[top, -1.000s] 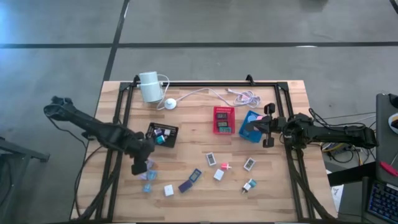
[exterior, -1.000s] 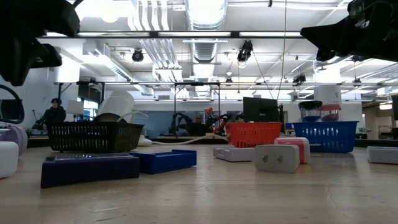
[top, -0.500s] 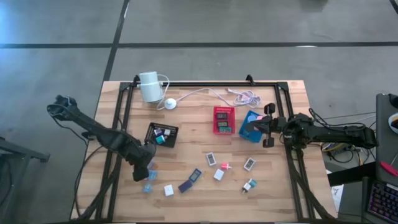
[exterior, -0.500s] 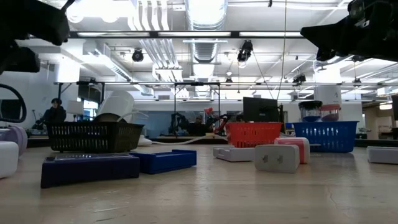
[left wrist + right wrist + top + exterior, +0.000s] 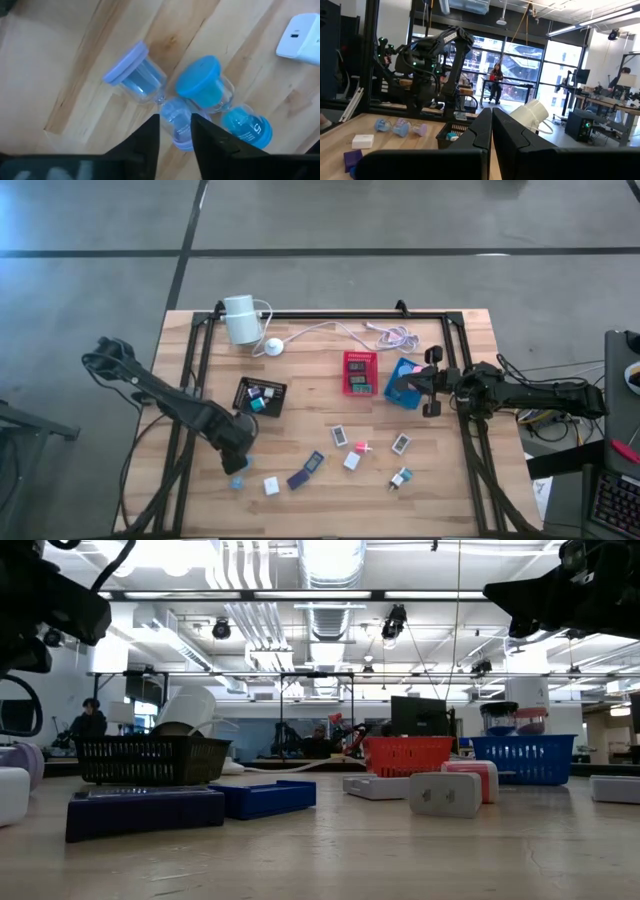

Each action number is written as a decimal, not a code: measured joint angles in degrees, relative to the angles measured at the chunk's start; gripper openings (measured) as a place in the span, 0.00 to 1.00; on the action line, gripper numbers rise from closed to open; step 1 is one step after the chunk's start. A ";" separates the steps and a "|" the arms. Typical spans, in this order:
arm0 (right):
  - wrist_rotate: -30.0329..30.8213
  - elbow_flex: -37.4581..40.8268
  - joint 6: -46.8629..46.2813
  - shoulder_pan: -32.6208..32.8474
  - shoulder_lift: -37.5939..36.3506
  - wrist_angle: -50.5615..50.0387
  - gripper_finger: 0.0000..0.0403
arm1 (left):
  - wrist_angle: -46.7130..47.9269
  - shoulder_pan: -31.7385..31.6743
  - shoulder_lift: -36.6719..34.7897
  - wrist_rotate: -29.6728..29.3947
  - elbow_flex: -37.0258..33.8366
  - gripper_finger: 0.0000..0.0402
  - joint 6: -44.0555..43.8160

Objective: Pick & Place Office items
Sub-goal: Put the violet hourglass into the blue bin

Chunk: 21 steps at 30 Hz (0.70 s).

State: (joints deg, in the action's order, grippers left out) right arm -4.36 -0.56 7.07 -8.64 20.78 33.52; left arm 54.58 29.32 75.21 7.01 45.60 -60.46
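three trays (image 5: 260,396), twelve loose items (image 5: 351,461) on the table (image 5: 330,500)

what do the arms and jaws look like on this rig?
Both arms are dark, slim and multi-jointed. The left arm has a cable looping off its elbow. The right arm is bulkier near the wrist. The left gripper and right gripper have flat, matte black, tapering jaws. White lettering visible on the left arm.

3 trays (image 5: 152,759) (black, red, blue) stand across the table (image 5: 330,850).
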 joint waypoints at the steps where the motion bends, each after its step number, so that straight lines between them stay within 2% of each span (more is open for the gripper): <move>1: 0.00 0.00 -0.02 0.00 0.00 0.00 0.02 | -0.18 0.00 0.28 0.10 -0.02 0.33 0.10; 9: 0.00 0.00 0.24 0.02 0.00 0.00 0.02 | -0.64 -0.02 -0.72 0.50 0.02 0.64 0.83; 12: 0.00 0.00 0.26 0.00 0.00 0.00 0.02 | -0.56 -0.02 -0.81 -0.78 -0.26 0.73 -0.04; 16: 0.00 0.00 0.37 0.02 0.00 0.00 0.02 | -0.54 -0.07 -0.76 -1.94 -1.86 0.79 -2.13; 21: 0.00 0.00 0.40 0.02 0.00 0.00 0.02 | -2.04 -1.19 -0.87 -4.38 -5.36 0.80 -4.75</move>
State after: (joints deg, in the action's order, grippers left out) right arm -4.36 -0.56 7.46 -8.62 20.78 33.52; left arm 52.54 28.13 74.35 2.63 40.25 -65.21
